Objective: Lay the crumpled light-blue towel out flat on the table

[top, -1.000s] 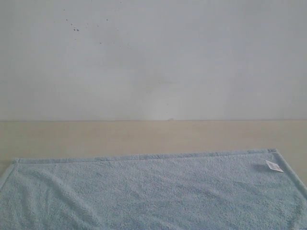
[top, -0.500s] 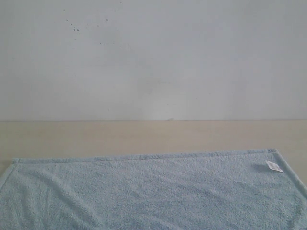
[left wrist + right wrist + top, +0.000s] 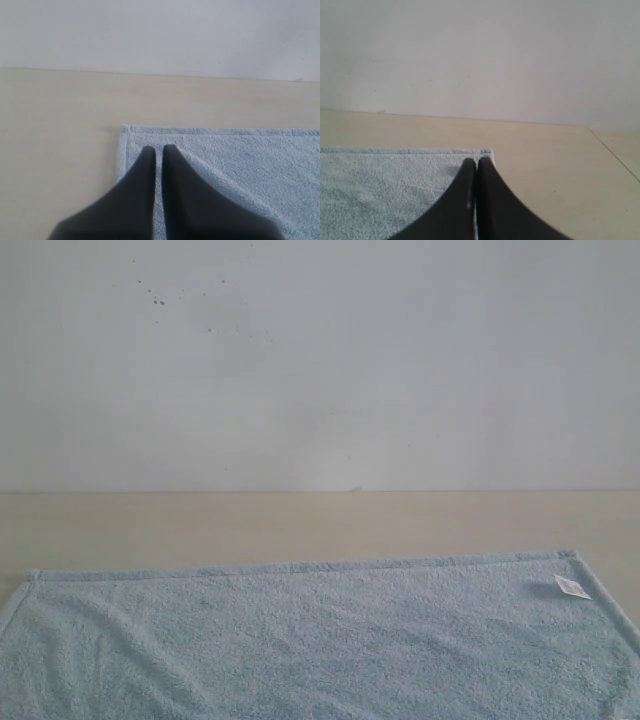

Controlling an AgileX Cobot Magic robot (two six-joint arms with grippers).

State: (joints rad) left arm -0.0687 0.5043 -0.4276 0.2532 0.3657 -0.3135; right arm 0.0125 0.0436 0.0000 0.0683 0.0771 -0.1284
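The light-blue towel [image 3: 320,640] lies spread out on the beige table [image 3: 300,525], its far hem straight and its white tag [image 3: 571,586] near the far right corner. Neither gripper shows in the exterior view. In the left wrist view my left gripper [image 3: 159,148] hovers over the towel's [image 3: 240,155] far left corner, its dark fingers nearly touching with only a thin slit between them and nothing held. In the right wrist view my right gripper [image 3: 476,160] is shut over the far right corner of the towel [image 3: 380,180], holding nothing.
A plain white wall [image 3: 320,360] rises behind the table's far edge. A bare strip of table [image 3: 60,125] lies between towel and wall, and more bare table [image 3: 545,160] lies beyond the towel's right side.
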